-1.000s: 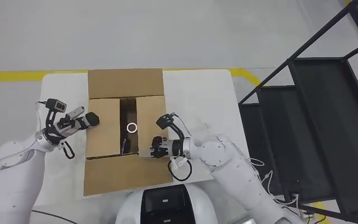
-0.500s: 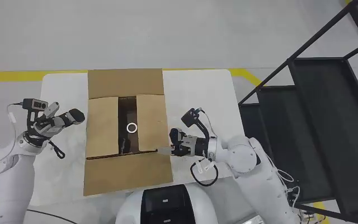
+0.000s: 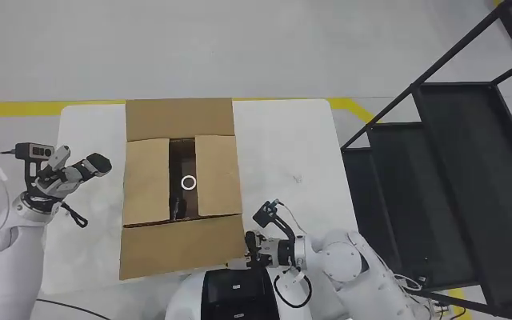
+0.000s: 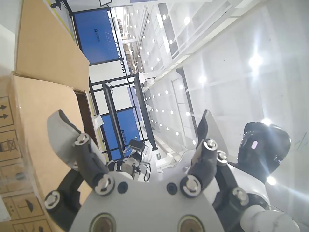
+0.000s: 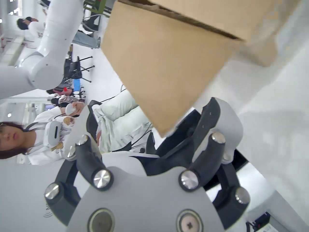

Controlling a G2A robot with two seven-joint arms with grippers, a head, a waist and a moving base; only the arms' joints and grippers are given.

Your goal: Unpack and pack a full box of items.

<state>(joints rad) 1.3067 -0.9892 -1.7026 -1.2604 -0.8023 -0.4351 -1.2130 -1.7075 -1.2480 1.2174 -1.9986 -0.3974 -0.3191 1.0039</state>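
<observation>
Both arms are pulled back off the cardboard box. The left gripper and right gripper are held wide and empty. The box is left between them on the counter, side flaps half-open, closing not yet finished.

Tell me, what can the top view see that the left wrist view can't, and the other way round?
Top view: the dark gap between the flaps of the cardboard box, a white ring inside it, and a black stair frame beside the table. Left wrist view: the box's side wall with printed symbols, and ceiling lights. Both: that box and the open left gripper.
</observation>
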